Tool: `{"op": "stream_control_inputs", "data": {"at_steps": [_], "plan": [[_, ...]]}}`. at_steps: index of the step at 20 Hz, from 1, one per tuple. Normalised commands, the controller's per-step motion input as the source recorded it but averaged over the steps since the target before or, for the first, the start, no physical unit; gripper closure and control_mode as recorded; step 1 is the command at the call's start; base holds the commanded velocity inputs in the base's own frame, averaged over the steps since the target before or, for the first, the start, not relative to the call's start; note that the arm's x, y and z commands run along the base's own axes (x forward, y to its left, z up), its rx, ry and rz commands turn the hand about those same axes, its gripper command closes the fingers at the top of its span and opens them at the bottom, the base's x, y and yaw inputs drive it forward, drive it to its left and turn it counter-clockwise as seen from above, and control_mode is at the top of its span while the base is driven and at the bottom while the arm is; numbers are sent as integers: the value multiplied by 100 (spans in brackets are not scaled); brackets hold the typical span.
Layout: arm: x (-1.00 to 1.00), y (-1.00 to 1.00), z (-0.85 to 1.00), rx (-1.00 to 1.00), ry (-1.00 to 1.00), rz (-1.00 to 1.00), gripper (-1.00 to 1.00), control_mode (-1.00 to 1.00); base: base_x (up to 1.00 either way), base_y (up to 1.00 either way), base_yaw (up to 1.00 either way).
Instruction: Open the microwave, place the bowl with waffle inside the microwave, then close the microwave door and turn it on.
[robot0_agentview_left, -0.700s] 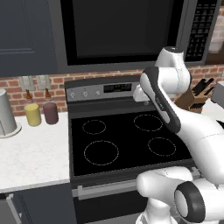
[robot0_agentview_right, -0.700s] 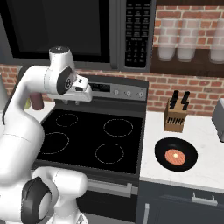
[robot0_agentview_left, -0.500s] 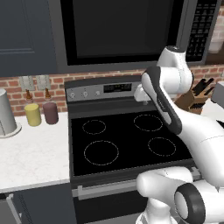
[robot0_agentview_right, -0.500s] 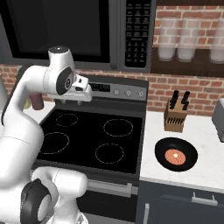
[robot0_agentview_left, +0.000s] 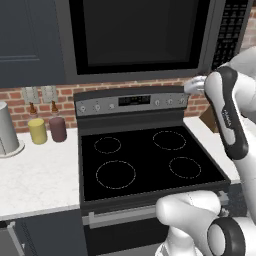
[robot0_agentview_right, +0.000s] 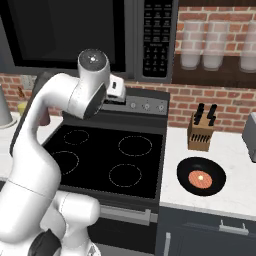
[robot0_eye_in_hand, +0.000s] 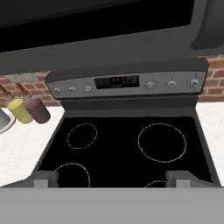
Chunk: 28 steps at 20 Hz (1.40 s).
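Microwave, wide dark grey box with door shut, mounted above black four-burner stove; black waffle bowl on right counter; gripper wide, empty.

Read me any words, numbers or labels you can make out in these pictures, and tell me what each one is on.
None can be read.
Microwave keypad strip: rows of pale key markings, too small to read.
Stove display: pale digits or characters, too blurred to read.
Stove knobs: tiny marks above them, unreadable.
Robot forearm: a small line of print, too small to read.
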Motion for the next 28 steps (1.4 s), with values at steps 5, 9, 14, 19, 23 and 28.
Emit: {"op": "stream_control_inputs", "data": {"at_steps": [5, 9, 14, 19, 23, 28], "plan": [[76, -56, 49, 17, -37, -3, -100, -100, 0, 0, 0], [42, -16, 2, 0, 4, -1, -100, -100, 0, 0, 0], [11, 0, 0, 0, 0, 0, -100, -100, 0, 0, 0], [6, -1, 6, 0, 0, 0, -100, -100, 0, 0, 0], [7, -7, 16, 0, 2, 0, -100, -100, 0, 0, 0], [2, -10, 23, 0, 0, 0, -100, -100, 0, 0, 0]]}}
